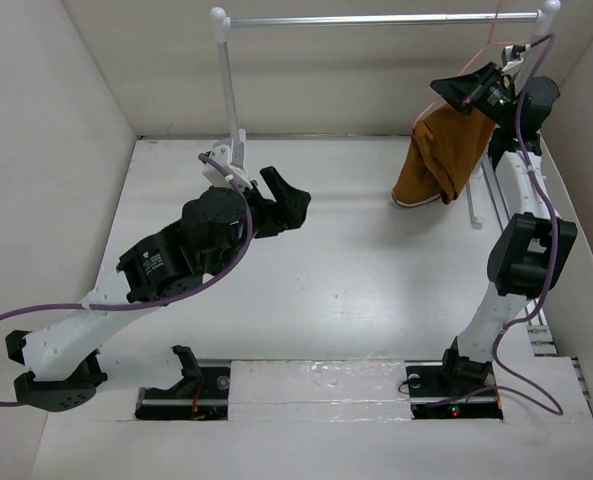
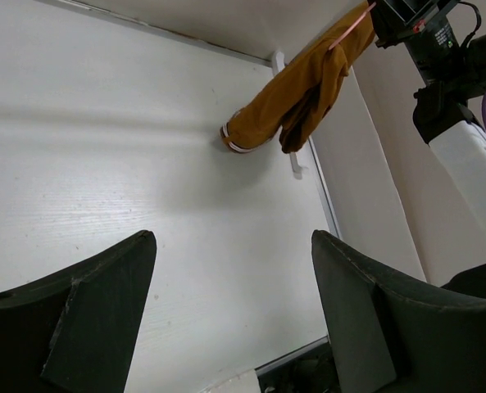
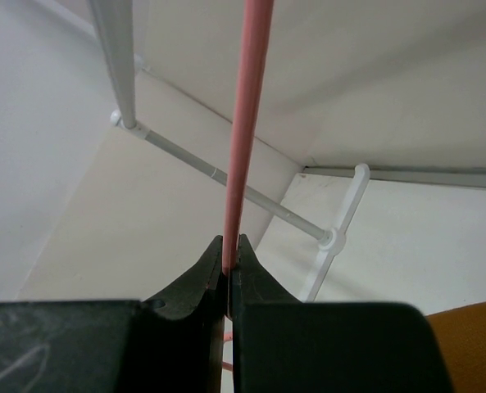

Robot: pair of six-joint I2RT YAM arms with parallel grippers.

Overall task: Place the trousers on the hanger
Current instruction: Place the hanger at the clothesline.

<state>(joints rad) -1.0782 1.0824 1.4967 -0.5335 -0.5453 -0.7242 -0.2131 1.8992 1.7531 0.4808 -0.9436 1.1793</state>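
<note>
Trousers [image 1: 444, 150] hang draped over hanger [image 3: 247, 123], far right under rail [image 1: 376, 19]. Right claw [image 3: 230, 266] is clenched on the hanger wire; left claw [image 2: 233, 246] is released over the bench [image 1: 356, 290]. Next, probably: confirm the hook sits on the rail, then let go.

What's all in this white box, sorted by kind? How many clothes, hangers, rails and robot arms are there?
trousers: 1
hanger: 1
clothes rail: 1
robot arms: 2, the left arm and the right arm
Total: 5
</note>
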